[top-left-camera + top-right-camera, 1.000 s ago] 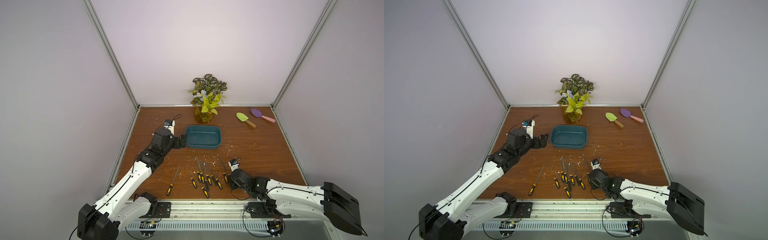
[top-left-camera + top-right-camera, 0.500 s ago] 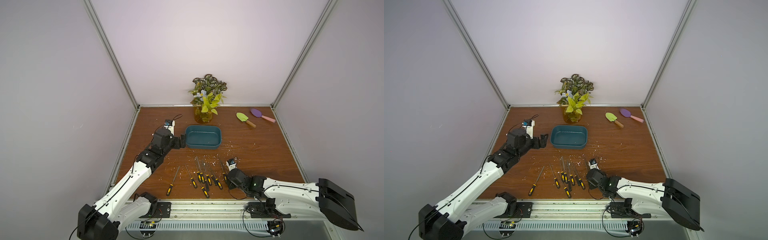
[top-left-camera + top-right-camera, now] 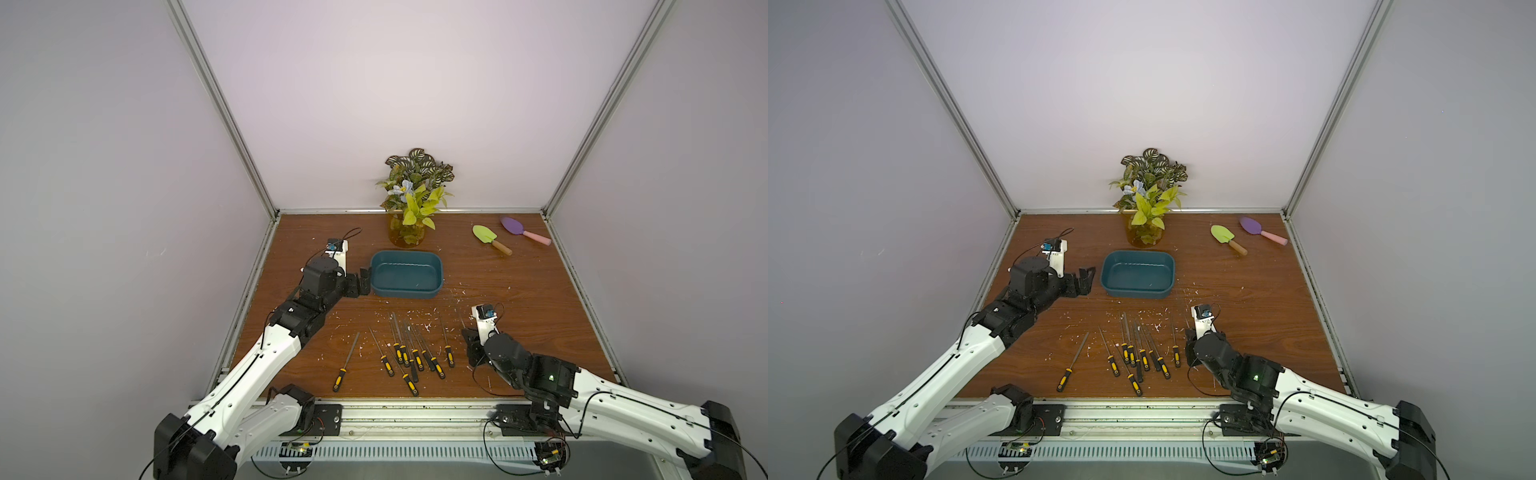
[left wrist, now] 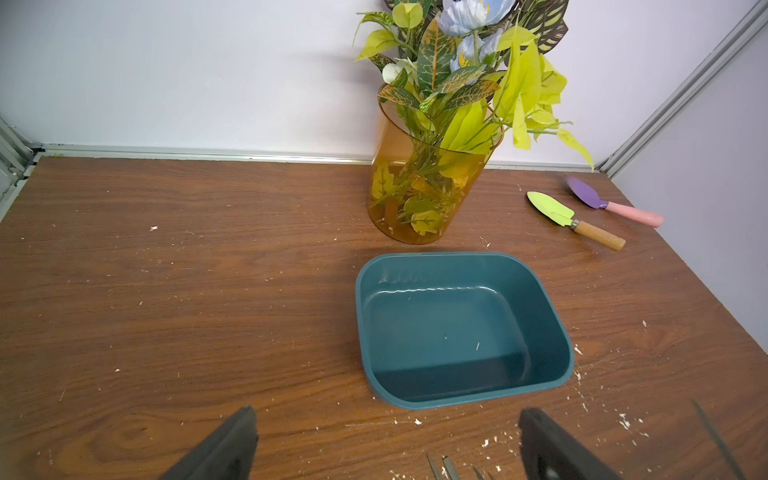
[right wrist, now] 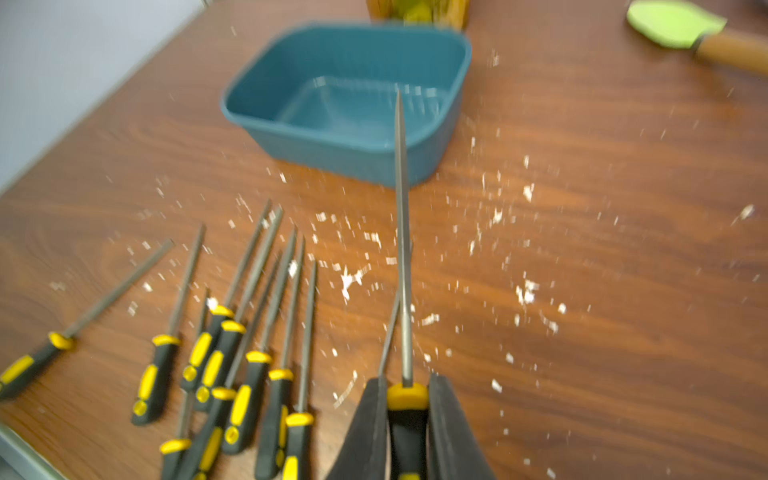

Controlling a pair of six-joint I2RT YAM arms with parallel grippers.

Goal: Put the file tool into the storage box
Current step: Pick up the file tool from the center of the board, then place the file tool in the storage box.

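Gripping one yellow-and-black file (image 5: pixel 401 228) by its handle in our right gripper (image 5: pixel 407 386), we list: teal storage box (image 5: pixel 347 162) empty, remaining files (image 3: pixel 409 357) near the front edge of the table (image 3: pixel 540 291), left gripper (image 4: pixel 384 424) open.

An amber glass vase (image 3: pixel 406 237) is standing at the back of the wooden table (image 3: pixel 540 291), holding leafy stems (image 3: pixel 415 187); a green trowel (image 3: pixel 492 240) and a purple trowel (image 3: pixel 524 232) are lying side by side near the far right corner; white flecks (image 5: pixel 347 280) are dotting the wood.
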